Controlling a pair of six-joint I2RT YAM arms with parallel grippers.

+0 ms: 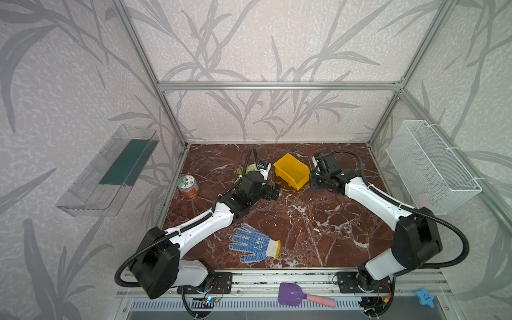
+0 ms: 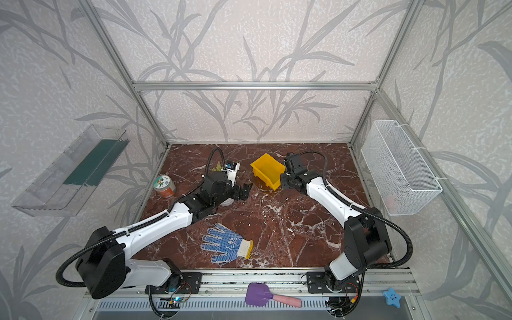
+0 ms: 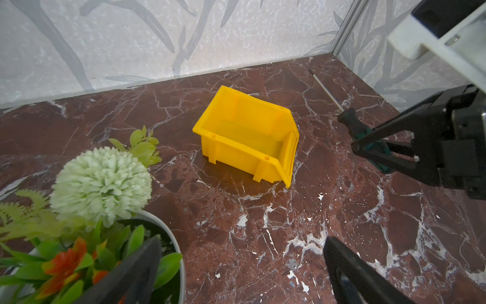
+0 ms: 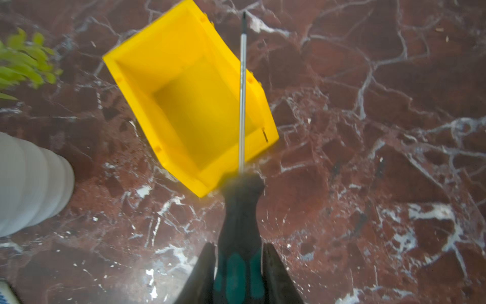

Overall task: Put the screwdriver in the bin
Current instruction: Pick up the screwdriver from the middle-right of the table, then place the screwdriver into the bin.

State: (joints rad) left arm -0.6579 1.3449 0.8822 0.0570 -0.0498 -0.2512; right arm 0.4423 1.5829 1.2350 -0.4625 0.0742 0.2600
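Note:
The yellow bin [image 1: 291, 170] [image 2: 267, 171] stands open-topped at the back middle of the marble table. In the right wrist view my right gripper [image 4: 238, 247] is shut on the black and green handle of the screwdriver [image 4: 239, 223], and the thin shaft runs across the bin [image 4: 189, 105]. The left wrist view shows the screwdriver [image 3: 351, 122] just beside the bin [image 3: 247, 136], held at the handle. Whether it touches the table I cannot tell. In both top views it is hidden under the right wrist. My left gripper [image 1: 275, 191] [image 3: 242, 240] stands open near the bin's low front, with nothing between its fingers.
A white pot of artificial plants [image 3: 105, 184] sits under my left wrist. A round jar [image 1: 188, 187] stands at the left edge and a blue-dotted glove [image 1: 253, 243] lies near the front. A wire basket [image 1: 432, 169] and a clear tray [image 1: 108, 171] hang on the side walls.

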